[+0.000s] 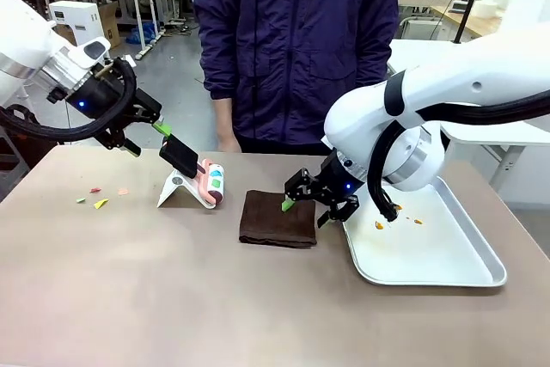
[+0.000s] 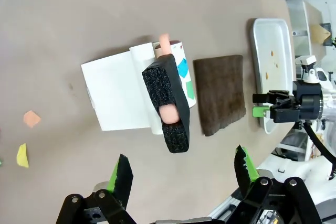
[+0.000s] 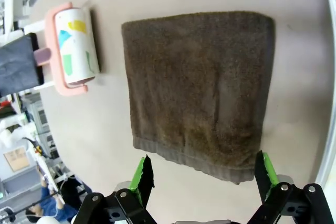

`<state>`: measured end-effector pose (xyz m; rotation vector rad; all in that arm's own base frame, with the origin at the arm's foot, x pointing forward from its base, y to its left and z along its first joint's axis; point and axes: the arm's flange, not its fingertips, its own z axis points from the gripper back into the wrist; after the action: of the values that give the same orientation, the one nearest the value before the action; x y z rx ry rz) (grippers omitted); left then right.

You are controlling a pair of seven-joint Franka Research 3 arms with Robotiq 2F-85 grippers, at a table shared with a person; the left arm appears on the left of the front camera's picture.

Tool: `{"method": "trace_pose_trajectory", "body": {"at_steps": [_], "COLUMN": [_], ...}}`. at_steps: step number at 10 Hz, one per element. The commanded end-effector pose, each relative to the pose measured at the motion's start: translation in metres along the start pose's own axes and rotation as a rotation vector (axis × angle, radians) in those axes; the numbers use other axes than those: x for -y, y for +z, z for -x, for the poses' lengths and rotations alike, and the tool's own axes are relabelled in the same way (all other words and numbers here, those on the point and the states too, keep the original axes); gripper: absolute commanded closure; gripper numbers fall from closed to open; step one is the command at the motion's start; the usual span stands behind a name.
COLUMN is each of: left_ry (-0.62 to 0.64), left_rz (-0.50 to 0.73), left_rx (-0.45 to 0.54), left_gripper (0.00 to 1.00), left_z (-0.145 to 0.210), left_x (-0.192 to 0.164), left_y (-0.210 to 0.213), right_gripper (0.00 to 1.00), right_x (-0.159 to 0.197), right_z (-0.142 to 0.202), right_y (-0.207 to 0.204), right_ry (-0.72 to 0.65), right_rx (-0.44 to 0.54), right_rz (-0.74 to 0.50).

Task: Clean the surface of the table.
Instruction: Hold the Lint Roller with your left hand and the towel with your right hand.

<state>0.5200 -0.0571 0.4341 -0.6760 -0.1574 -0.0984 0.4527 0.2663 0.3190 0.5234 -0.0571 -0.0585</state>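
Note:
The brownish-tan table (image 1: pixel 172 298) carries small coloured paper scraps (image 1: pixel 100 204) at its left, also lying at the edge of the left wrist view (image 2: pixel 22 156). A lint roller (image 1: pixel 209 185) with a pink frame and black foam handle (image 2: pixel 168 103) leans on a white stand (image 2: pixel 118 95). My left gripper (image 1: pixel 144 137) hangs open just above and left of that handle, with nothing between its fingers (image 2: pixel 123 174). A folded brown cloth (image 1: pixel 278 219) lies mid-table. My right gripper (image 1: pixel 307 210) is open over the cloth's right edge (image 3: pixel 199 87), straddling it without touching.
A silver metal tray (image 1: pixel 447 277) with a few orange crumbs (image 1: pixel 379 224) sits at the right, close to the cloth. A person in a dark blue jacket (image 1: pixel 296 40) stands at the far edge. The near half of the table is bare.

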Motion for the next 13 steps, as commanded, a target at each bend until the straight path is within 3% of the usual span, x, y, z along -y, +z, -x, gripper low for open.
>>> {"method": "trace_pose_trajectory", "body": {"at_steps": [1,4,5,8,13], "left_ry": [-0.004,-0.004,0.0,0.104,0.111], "left_rz": [-0.002,-0.002,0.0,0.034,0.082], "left_rx": [-0.001,-0.001,-0.001,-0.044,-0.016], "left_gripper": [0.0,0.0,0.0,0.0,0.0], "left_z": [0.0,0.0,0.0,-0.013,-0.028], "left_x": [0.0,0.0,0.0,-0.011,-0.008], "left_y": [0.0,0.0,0.0,-0.017,-0.028], "right_gripper": [0.0,0.0,0.0,0.0,0.0], "right_x": [0.0,0.0,-0.004,-0.031,-0.044], "right_z": [0.001,0.0,-0.011,-0.035,-0.049], "right_y": [-0.002,0.0,0.005,-0.018,-0.042], "right_ry": [0.0,0.0,-0.053,-0.076,-0.059], "right_rx": [-0.003,-0.001,0.073,0.055,0.03], "right_rz": [-0.009,0.0,0.077,0.201,0.286]}}
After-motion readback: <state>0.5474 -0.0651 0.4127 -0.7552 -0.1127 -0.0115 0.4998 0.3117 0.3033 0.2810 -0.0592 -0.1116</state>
